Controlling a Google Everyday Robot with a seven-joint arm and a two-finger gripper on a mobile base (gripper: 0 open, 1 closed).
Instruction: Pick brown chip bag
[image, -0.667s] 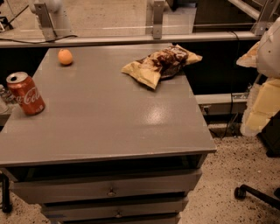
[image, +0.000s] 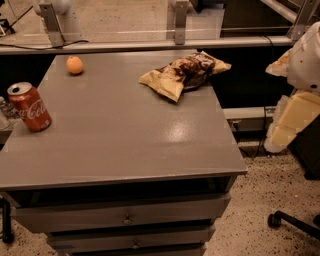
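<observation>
Brown chip bag (image: 185, 74) on table (image: 125, 145); jaws far right, partly cropped.

The gripper (image: 292, 122) hangs off the bench's (image: 125, 150) right edge; only empty space lies between it and the brown chip bag (image: 182, 74).

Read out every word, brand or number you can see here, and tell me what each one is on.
"Coca-Cola": white script on the red soda can at the table's left edge, only partly legible.
Brown chip bag: its print is too blurred to read.
Orange, table and the gripper off the table's right side: no text visible.
</observation>
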